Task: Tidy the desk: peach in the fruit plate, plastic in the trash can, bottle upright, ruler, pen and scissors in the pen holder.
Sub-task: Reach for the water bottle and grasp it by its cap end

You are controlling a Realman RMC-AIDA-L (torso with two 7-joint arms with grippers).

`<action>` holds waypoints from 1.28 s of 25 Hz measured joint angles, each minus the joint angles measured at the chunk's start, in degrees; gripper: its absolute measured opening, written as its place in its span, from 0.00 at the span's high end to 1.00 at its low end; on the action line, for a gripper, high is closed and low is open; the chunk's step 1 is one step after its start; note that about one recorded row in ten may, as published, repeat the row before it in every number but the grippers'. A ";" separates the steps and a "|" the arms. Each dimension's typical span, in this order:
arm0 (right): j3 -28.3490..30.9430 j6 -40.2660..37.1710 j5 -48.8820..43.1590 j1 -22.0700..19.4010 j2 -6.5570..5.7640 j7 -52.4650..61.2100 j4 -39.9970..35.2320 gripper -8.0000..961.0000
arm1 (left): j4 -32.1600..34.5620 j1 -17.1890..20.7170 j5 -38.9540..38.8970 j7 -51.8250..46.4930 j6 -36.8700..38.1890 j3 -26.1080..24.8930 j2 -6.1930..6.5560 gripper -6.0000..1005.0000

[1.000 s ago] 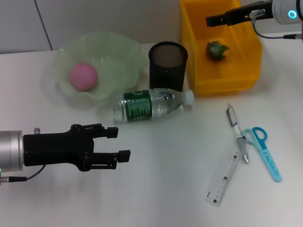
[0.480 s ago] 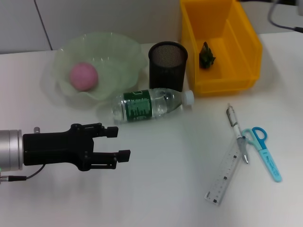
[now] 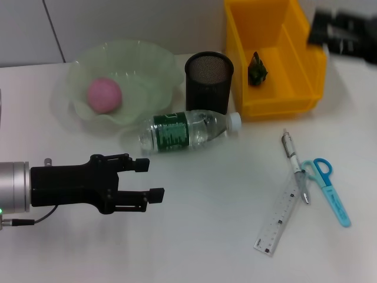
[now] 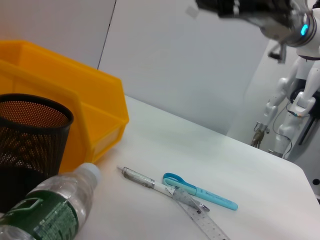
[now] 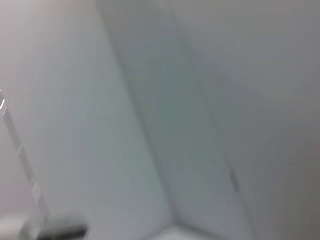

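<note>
The pink peach (image 3: 105,94) lies in the pale green fruit plate (image 3: 147,56). A crumpled green plastic (image 3: 257,69) rests inside the yellow bin (image 3: 277,100) that serves as trash can. The bottle (image 3: 188,130) (image 4: 45,210) lies on its side in front of the black mesh pen holder (image 3: 209,73) (image 4: 30,135). Pen (image 3: 296,167) (image 4: 145,181), blue scissors (image 3: 330,188) (image 4: 200,189) and clear ruler (image 3: 278,221) (image 4: 202,222) lie together at the right. My left gripper (image 3: 152,178) hovers open and empty just in front of the bottle. My right gripper (image 3: 344,32) is a blur above the bin's far right corner.
The yellow bin (image 4: 75,95) stands right beside the pen holder. A grey wall runs along the table's far edge. Bare tabletop lies between the bottle and the stationery. The right wrist view shows only a blurred pale surface.
The right arm left the bin, went almost out of view, then came back blurred at the top right. The plastic settled deeper in the bin. The left arm barely shifted.
</note>
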 joint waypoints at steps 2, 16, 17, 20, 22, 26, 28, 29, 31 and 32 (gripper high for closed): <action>0.03 -2.58 -4.08 0.13 -1.12 -1.41 1.44 0.13 | 0.14 -0.02 0.24 -0.01 0.05 0.01 -0.05 0.18; -0.21 -6.15 -32.85 2.23 2.06 -2.58 -1.91 0.13 | 0.45 -0.68 0.48 -0.03 0.21 0.07 -0.17 0.19; -0.21 -6.15 -32.85 2.23 2.06 -2.58 -1.91 0.13 | 0.45 -0.68 0.48 -0.03 0.21 0.07 -0.17 0.19; 0.07 -5.28 -33.73 1.74 2.12 -2.15 -1.64 0.13 | 3.44 -1.29 0.50 0.37 0.19 -0.13 -1.02 0.19; 0.21 -4.63 -33.83 1.06 2.12 -2.05 -1.44 0.13 | 7.27 -1.95 0.70 0.66 -0.54 -0.09 -2.01 0.19; 1.50 -4.19 -34.92 -0.57 2.16 -1.13 -1.37 0.13 | 13.35 -5.40 3.91 0.60 -5.26 0.65 -3.78 0.19; 1.52 -4.20 -35.11 -0.96 2.15 -0.78 -1.34 0.13 | 13.93 -9.01 6.39 -0.15 -10.23 2.65 -3.99 0.19; 1.53 -4.20 -35.22 -1.32 2.16 -0.52 -1.32 0.13 | 13.83 -10.06 7.17 -0.56 -12.01 3.59 -4.00 0.19; 1.55 -4.20 -35.30 -2.43 2.16 0.11 -1.29 0.13 | 13.77 -12.66 9.40 -1.76 -17.58 7.28 -4.08 0.19; 1.55 -4.20 -35.30 -2.43 2.16 0.11 -1.29 0.13 | 13.76 -13.40 10.21 -2.09 -19.67 9.17 -4.14 0.19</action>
